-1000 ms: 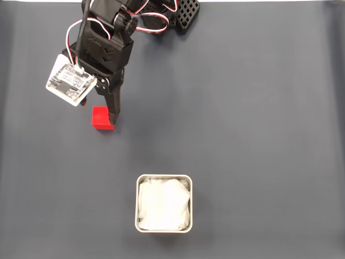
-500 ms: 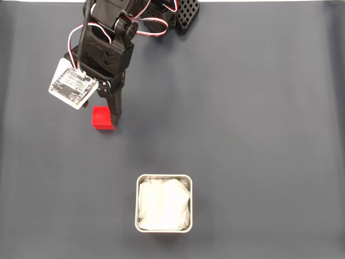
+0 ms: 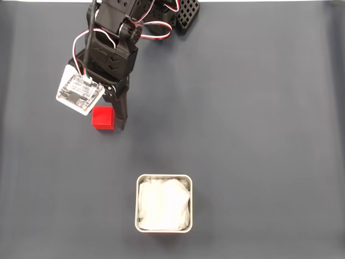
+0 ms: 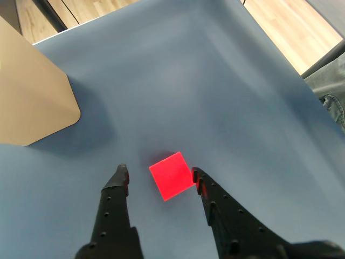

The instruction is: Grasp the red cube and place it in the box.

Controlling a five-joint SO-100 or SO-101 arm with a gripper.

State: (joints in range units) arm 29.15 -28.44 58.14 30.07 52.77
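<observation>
Your arm reaches down from the top left of the fixed view, black links bent forward, red and white wires looping over the upper joint, a white circuit board (image 3: 80, 95) hanging off its left side. The gripper (image 4: 159, 175) points down at the mat, jaws spread and holding nothing.

In the wrist view the red cube (image 4: 171, 175) sits on the mat between the two black fingertips, turned at an angle to them. One corner touches or nearly touches the right finger (image 4: 199, 181); a clear gap separates it from the left finger. In the fixed view the red cube (image 3: 102, 117) lies just left of the one visible finger (image 3: 121, 116), partly under the board's edge.

The box (image 3: 164, 203) stands well apart from the cube, lower in the fixed view and to the right, white wrinkled lining inside. In the wrist view a tan corner (image 4: 32, 102), likely the box seen at an angle, shows at upper left.

The dark blue-grey mat (image 3: 259, 118) covers the table. Wooden floor (image 4: 291, 27) shows past its far edge in the wrist view. A black perforated part (image 3: 186, 13) sits at the arm's base. Nothing lies between cube and box.
</observation>
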